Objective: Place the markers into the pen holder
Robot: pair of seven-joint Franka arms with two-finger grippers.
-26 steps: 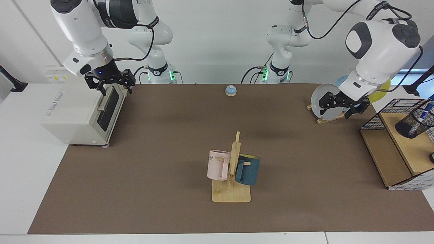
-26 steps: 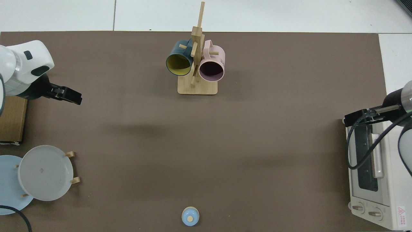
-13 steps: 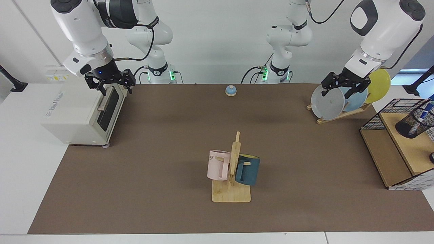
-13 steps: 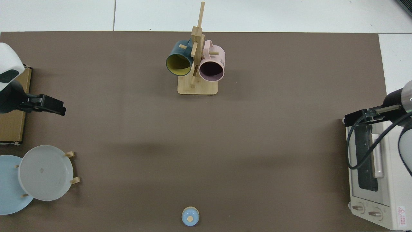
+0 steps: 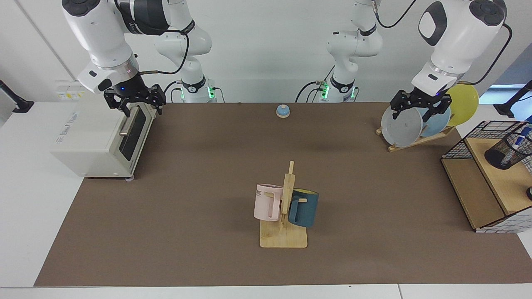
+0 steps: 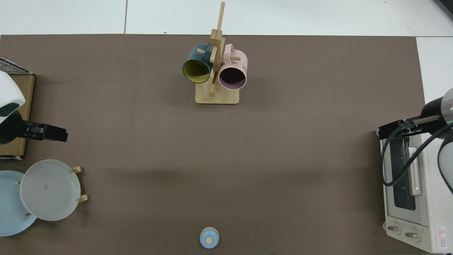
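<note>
**Marker sits in the mesh cup at the table's edge**

The marker (image 5: 523,137) is inside the pen holder (image 5: 508,151). The pen holder is a small black mesh cup. It leans on a wooden shelf (image 5: 498,182) under a black wire basket frame (image 5: 478,135), right at the side edge of the table.

The left gripper (image 5: 419,109) hangs in the air in front of the plates. Its fingers are spread apart and hold nothing. Behind it is a plate rack (image 5: 415,141) with a grey plate (image 5: 401,126), a blue plate (image 5: 436,122) and a yellow plate (image 5: 463,104).

The right arm waits at the far side. The right gripper (image 5: 135,101) hangs just over the top front edge of the white toaster oven (image 5: 99,137). Its fingers are apart and empty too.

The big brown mat (image 6: 226,159) is mostly bare, so there is lots of room in the middle. Near the front edge stands a wooden mug stand (image 5: 284,232) with a pink mug (image 5: 267,202) and a teal mug (image 5: 304,207). A little blue bell (image 5: 283,111) sits by the back edge.
</note>
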